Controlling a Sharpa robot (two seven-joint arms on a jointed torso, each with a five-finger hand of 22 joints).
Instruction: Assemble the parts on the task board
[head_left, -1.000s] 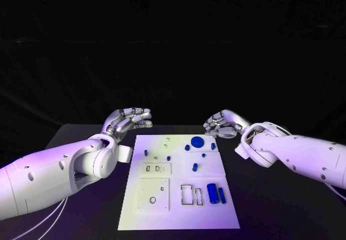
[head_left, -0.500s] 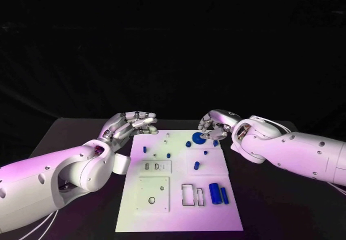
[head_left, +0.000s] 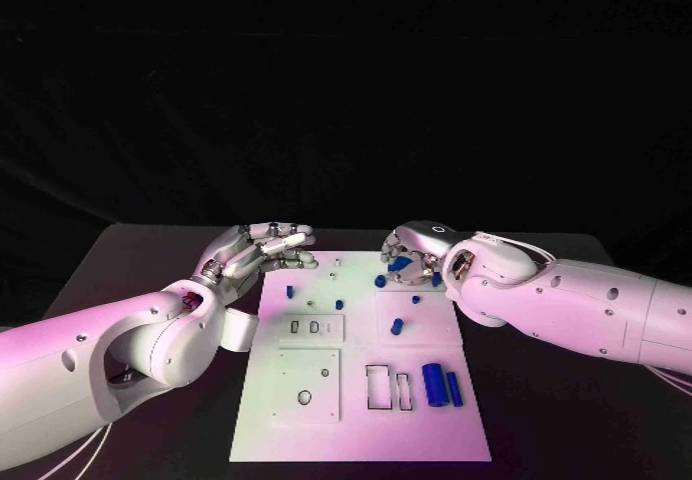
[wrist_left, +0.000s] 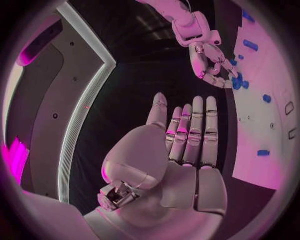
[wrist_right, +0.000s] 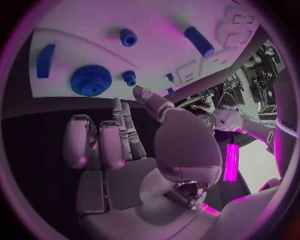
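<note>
- The right hand (head_left: 414, 258) is seen over the far right part of the task board (head_left: 361, 440); its fingers (wrist_right: 125, 131) are curled down and partly closed, and nothing is held between them.
- In the right wrist view the fingertips are seen near a blue gear (wrist_right: 91, 80) and a small blue peg (wrist_right: 129, 77), but whether either is touched cannot be told.
- The left hand (head_left: 260, 250) is held just off the far left corner of the board, above the black table (head_left: 130, 270); its fingers (wrist_left: 195, 125) are extended side by side with the thumb set apart, and nothing is gripped.
- In the left wrist view the right hand's fingers are seen curved down over blue pieces on the board.
- The task board lies in the middle of the table, its long axis running from near to far.
- A long blue cylinder (head_left: 433, 383) lies on the near right part of the board, its long axis running near to far; a thinner blue bar (head_left: 453, 388) lies just to its right, parallel to it.
- Two rectangular slots (head_left: 374, 387) are seen just left of the cylinder, also lengthwise near to far.
- Small blue pegs (head_left: 398, 327) stand scattered on the middle and far parts of the board.
- A flat blue block (wrist_right: 45, 60) lies at the board's edge beside the gear in the right wrist view.
</note>
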